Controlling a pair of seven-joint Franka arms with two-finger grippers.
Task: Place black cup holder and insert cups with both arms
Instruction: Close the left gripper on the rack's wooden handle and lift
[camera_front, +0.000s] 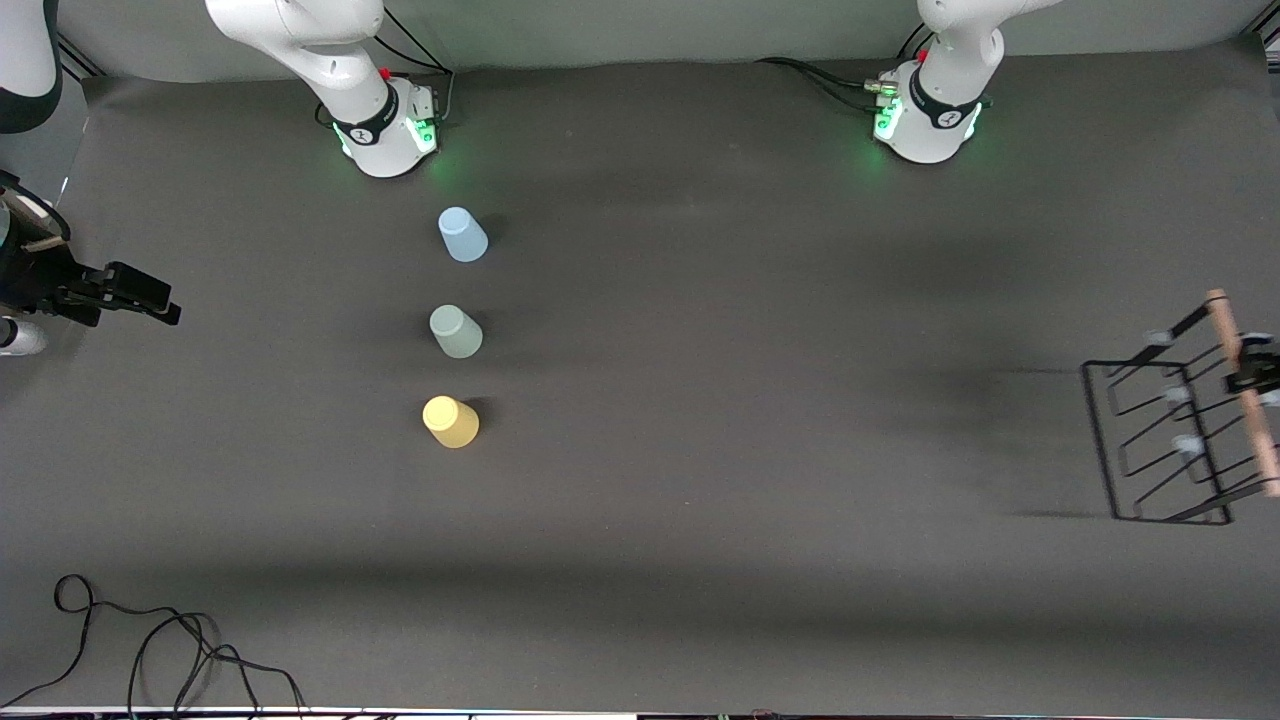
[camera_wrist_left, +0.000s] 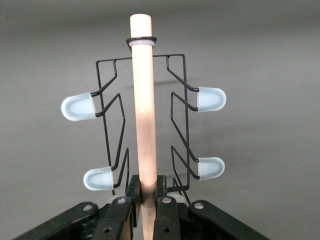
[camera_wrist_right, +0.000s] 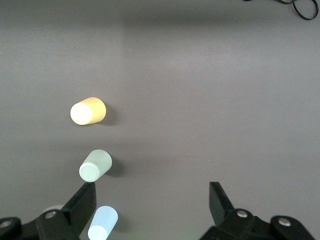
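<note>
The black cup holder (camera_front: 1165, 440) is at the left arm's end of the table. My left gripper (camera_front: 1256, 376) is shut on its wooden rod handle (camera_wrist_left: 144, 115), with the pale-tipped pegs (camera_wrist_left: 77, 106) spread on both sides below. Three cups stand upside down in a row in front of the right arm's base: the light blue cup (camera_front: 463, 235) nearest the base, the pale green cup (camera_front: 456, 332) in the middle, and the yellow cup (camera_front: 451, 421) nearest the front camera. My right gripper (camera_front: 150, 297) is open and empty, high over the right arm's end of the table. The right wrist view looks down on all three cups: yellow (camera_wrist_right: 88, 111), green (camera_wrist_right: 95, 165), blue (camera_wrist_right: 103, 223).
The dark grey mat (camera_front: 760, 400) covers the table between the cups and the holder. Loose black cables (camera_front: 150, 650) lie at the table's front corner at the right arm's end, and also show in the right wrist view (camera_wrist_right: 300, 7).
</note>
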